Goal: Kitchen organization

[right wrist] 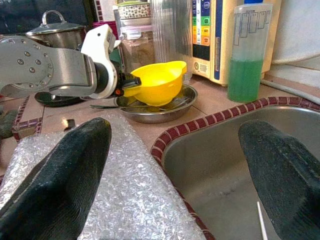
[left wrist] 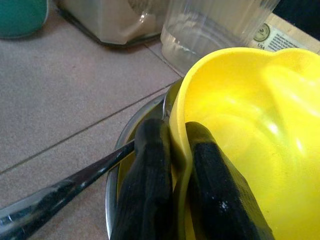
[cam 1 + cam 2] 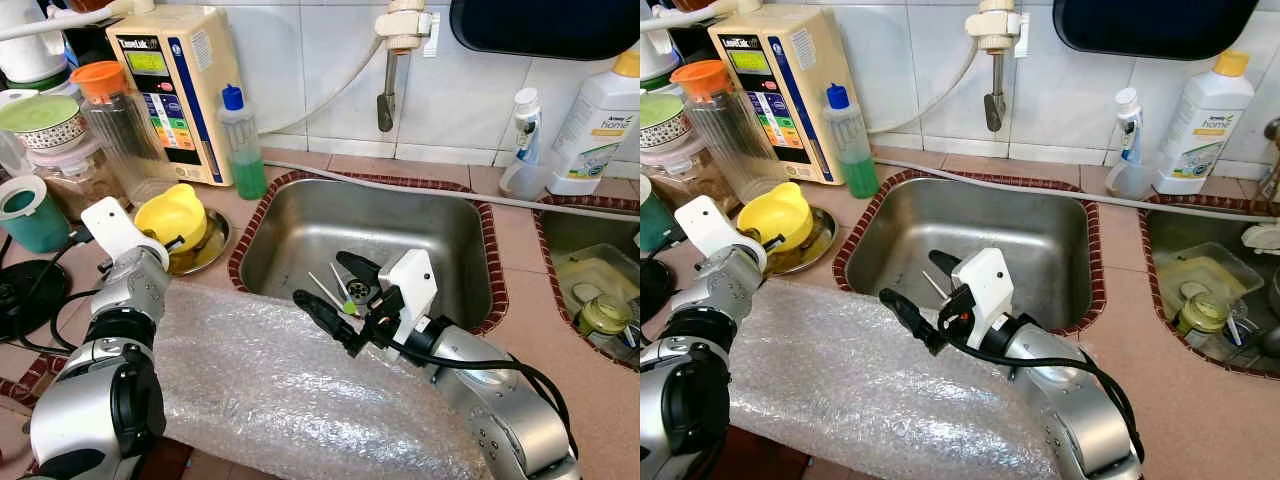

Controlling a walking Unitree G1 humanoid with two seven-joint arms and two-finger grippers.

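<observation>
**Currently: yellow bowl gripped, tidying barely begun**

Left gripper (image 2: 172, 190) is clamped on the rim of the yellow bowl (image 3: 172, 213), one finger inside the wall and one outside. The bowl sits tilted in a steel dish (image 3: 212, 248) on the tiled counter (image 3: 520, 250), left of the sink (image 3: 420, 225) and near a clear jug with an orange lid (image 3: 115, 125). The bowl is not lifted clear of the dish.

Right gripper (image 3: 335, 300) hangs at the near rim of the sink, fingers spread wide and holding nothing.

A sheet of bubble wrap (image 3: 270, 390) covers the near counter. Loose utensils (image 3: 340, 290) lie by the sink drain.

Assessment: early stage. Bowl, dish, sink contents and crowded bottles all appear unsorted.
</observation>
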